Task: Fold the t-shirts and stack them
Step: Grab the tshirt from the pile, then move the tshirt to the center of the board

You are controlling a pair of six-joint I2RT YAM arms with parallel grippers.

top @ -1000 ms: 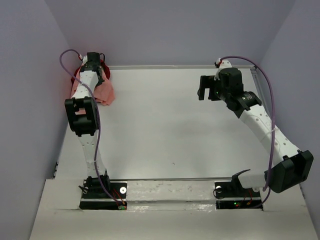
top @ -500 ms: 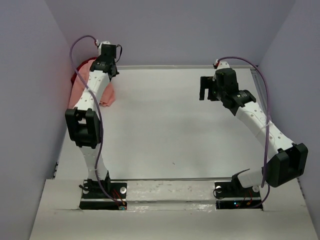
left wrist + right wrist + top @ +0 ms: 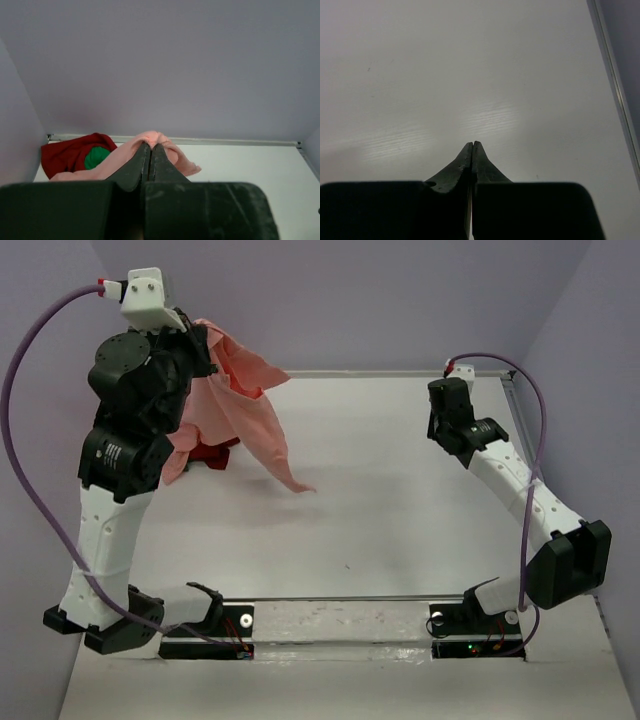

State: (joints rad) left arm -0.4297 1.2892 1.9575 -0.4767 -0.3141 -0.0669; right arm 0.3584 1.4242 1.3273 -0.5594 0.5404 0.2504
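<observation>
Left hand (image 3: 150, 146): closed, pinching the salmon-pink t-shirt (image 3: 245, 405), raised at upper left of the overhead frame. The cloth drapes down, its lower tip at the counter (image 3: 400, 500).

Right hand (image 3: 472, 144): closed, holding nothing, over bare counter at upper right.

Left wrist view only: bright green t-shirt (image 3: 95, 158) nested in the dark red t-shirt (image 3: 62, 152), left of frame. Overhead shows only a red patch behind the pink.
</observation>
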